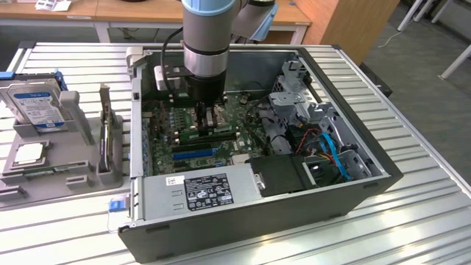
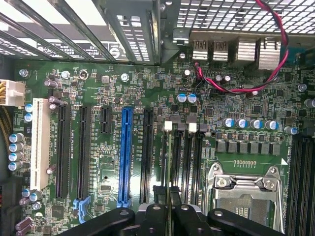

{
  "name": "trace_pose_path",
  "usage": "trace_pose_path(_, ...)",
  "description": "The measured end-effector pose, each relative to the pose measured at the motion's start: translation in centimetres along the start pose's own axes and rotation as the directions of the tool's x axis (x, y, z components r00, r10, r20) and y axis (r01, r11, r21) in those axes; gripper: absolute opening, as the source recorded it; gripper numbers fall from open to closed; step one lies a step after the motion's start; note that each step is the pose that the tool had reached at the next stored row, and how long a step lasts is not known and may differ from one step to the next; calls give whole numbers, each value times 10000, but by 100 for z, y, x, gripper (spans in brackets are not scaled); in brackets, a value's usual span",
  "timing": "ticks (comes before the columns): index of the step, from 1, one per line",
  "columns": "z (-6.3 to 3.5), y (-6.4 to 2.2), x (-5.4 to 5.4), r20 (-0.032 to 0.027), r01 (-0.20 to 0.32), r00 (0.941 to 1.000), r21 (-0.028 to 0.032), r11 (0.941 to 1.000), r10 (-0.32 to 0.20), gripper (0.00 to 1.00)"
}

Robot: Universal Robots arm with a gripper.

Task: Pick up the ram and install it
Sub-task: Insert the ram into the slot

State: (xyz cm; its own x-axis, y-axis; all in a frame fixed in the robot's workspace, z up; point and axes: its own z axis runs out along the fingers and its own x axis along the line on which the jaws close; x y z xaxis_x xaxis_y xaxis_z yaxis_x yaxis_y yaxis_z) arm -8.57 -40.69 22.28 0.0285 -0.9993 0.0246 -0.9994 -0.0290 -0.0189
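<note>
The ram shows edge-on in the wrist view as a thin green strip running out from between my fingers. My gripper is shut on it. The stick hangs just above the motherboard, in line with the memory slot that has a white latch, beside the CPU socket. How close its edge is to the slot I cannot tell. In the exterior view my gripper reaches down into the open computer case, over the middle of the board.
A blue expansion slot and black slots lie beside the memory slots. In the case sit a power supply and blue cables. On the exterior view's left, a grey fixture holds a hard drive and an upright card.
</note>
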Motion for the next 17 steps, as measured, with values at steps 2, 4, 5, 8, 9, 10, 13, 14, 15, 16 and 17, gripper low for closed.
trace_pose_path(2,-8,1,1,-3,-2,10000,-11,10000,2,13)
trace_pose_path(4,-32,0,1,-2,-2,10000,-13,10000,2,13)
trace_pose_path(5,-53,-1,2,-1,0,10000,-17,10000,0,13)
trace_pose_path(8,-130,-2,3,1,0,10000,-38,10000,0,13)
trace_pose_path(9,-155,-3,4,0,0,10000,-49,10000,0,13)
trace_pose_path(10,-172,-3,4,2,1,10000,-63,10000,-1,13)
trace_pose_path(13,-234,-4,6,2,2,10000,-105,9999,-2,13)
trace_pose_path(14,-257,-5,6,3,2,10000,-118,9999,-2,13)
trace_pose_path(15,-283,-5,7,3,3,10000,-132,9999,-3,13)
trace_pose_path(16,-302,-5,8,3,3,10000,-143,9999,-2,13)
trace_pose_path(17,-304,-6,7,4,2,10000,-142,9999,-2,13)
